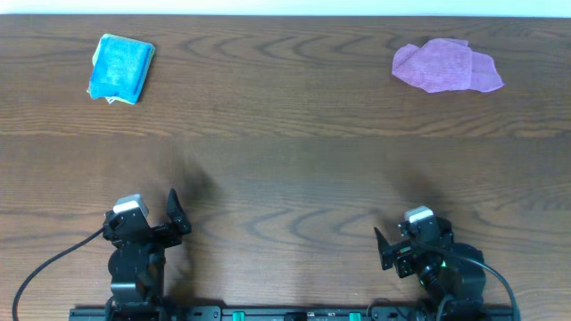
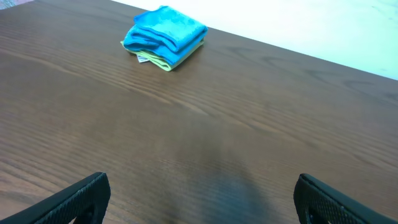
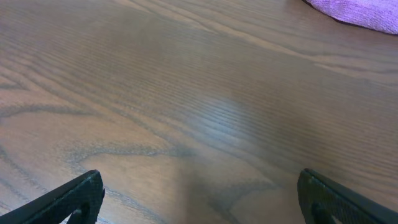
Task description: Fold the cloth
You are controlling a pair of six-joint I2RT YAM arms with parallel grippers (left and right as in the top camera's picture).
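**A:** Where is the thing to fold?

**B:** I judge it is the crumpled purple fabric cloth point(image 1: 446, 65). It lies far ahead of the right pincer point(image 3: 199, 186), a little to its right side and well apart from it. The right wrist camera catches only its edge, in the upper corner.

**A:** And the pincers themselves?

**B:** Both are released. The fingers of the right pincer stand wide apart, with only the dark brown wooden table point(image 1: 285, 160) between them. The left pincer point(image 2: 200, 186) is equally wide and holds nothing.

**A:** What could go wrong from here?

**B:** First, the wrong target. A folded bright blue towel cloth point(image 2: 165, 31) sits far ahead of the left pincer, slightly to its left, on top of a thin yellow-green cloth point(image 2: 168, 63). It looks finished already, so grasping it would undo good work.

**A:** And with the purple one?

**B:** It is bunched and I see no clear corner. Fingers closing on a hump may catch several layers, and then it would rise as a lump instead of spreading.

**A:** Anything about the approach?

**B:** Yes. The fabric looks thin and the wood smooth. If the pincer comes in too low it scrapes the table, and if too high it closes on air. A sideways touch may simply push the cloth farther away, toward the far edge of the table just beyond it.
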